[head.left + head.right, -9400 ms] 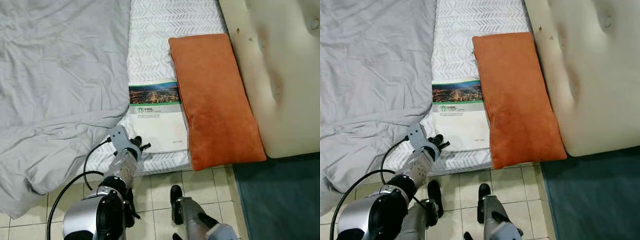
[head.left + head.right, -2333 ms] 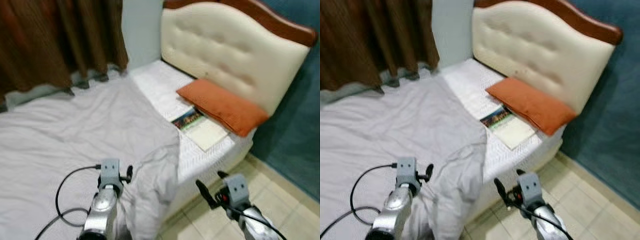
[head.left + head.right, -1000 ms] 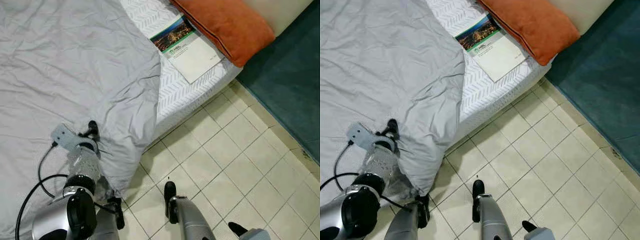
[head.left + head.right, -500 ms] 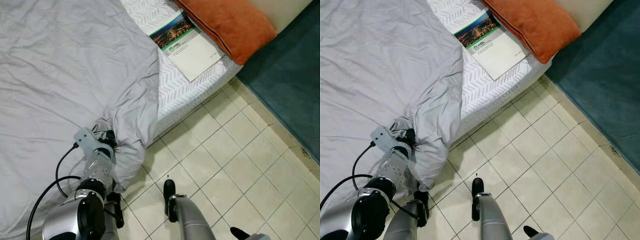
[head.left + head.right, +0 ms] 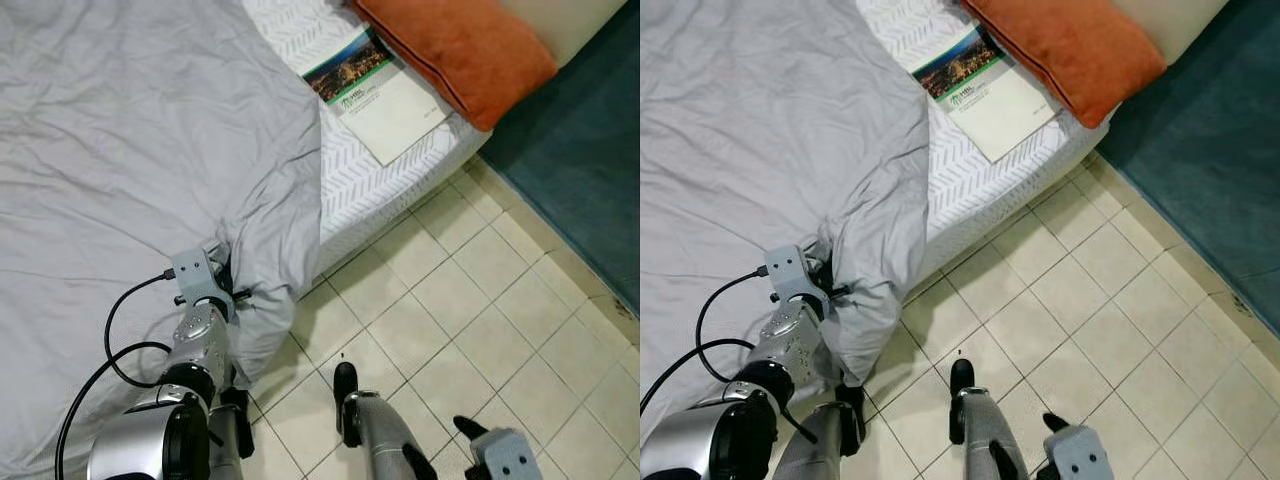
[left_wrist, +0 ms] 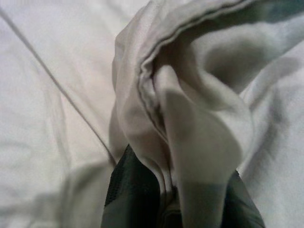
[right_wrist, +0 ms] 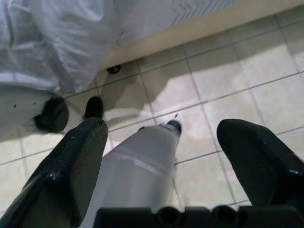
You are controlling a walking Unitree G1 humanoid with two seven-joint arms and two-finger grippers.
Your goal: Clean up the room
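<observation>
Left gripper [image 5: 226, 283] fingers pinched on bunched grey sheet [image 5: 262, 262] at bed [image 5: 375, 180] edge; right gripper [image 7: 164, 156] fingers spread wide over tiled floor [image 5: 450, 320].

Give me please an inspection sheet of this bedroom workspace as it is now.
Surface: bed, white patterned mattress bare on the pillow side.
Job's things: grey sheet spread over the bed, its corner bunched and hanging off the edge.
Clutter: booklet lying flat on the mattress, beside an orange pillow.
End effectors: left end effector shut on a fold of the sheet; right end effector open, idle above the floor.
Cables: black cable looping from the left wrist.
Surroundings: beige tiled floor, teal wall, cream headboard.
</observation>
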